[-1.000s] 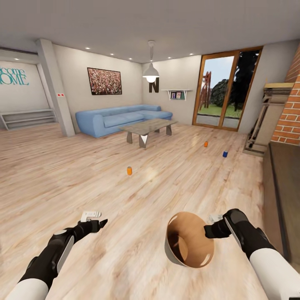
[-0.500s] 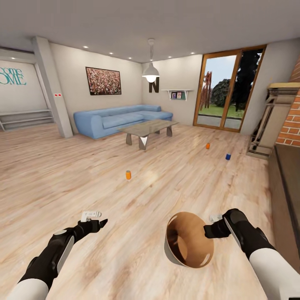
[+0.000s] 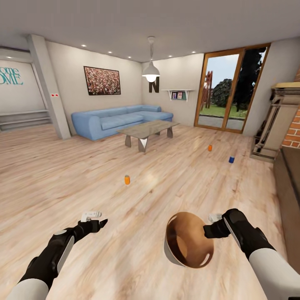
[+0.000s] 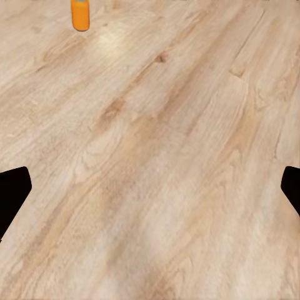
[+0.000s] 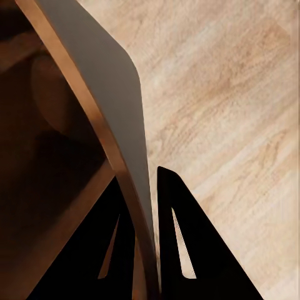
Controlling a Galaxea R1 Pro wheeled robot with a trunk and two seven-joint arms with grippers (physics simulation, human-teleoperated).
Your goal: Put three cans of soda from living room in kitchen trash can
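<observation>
Living room, pale wood-plank floor (image 3: 83,175).

Left end effector (image 3: 96,225): held low over bare floor, fingers (image 4: 12,190) spread wide apart, nothing between them.

Right end effector (image 3: 207,231): closed on the rim of the bin (image 3: 187,246); in the right wrist view one finger (image 5: 187,250) lies outside the pale wall and the other inside the brown-copper interior, the wall pinched between them.

Bin: carried above the floor, tilted so its glossy brown mouth faces the head camera; no cans visible inside.

Near orange can (image 3: 127,179): upright on the floor, ahead of the left end effector and well apart from it; also at the edge of the left wrist view (image 4: 80,15).

Far orange can (image 3: 210,148): upright on the floor, toward the glass doors (image 3: 227,98).

Blue can (image 3: 231,159): upright on the floor, near the far orange can, toward the brick fireplace (image 3: 287,121).

Blue corner sofa (image 3: 116,120): against the far wall.

Coffee table (image 3: 146,131): low, in front of the sofa.

Pendant lamp (image 3: 151,73): hanging above the coffee table.
</observation>
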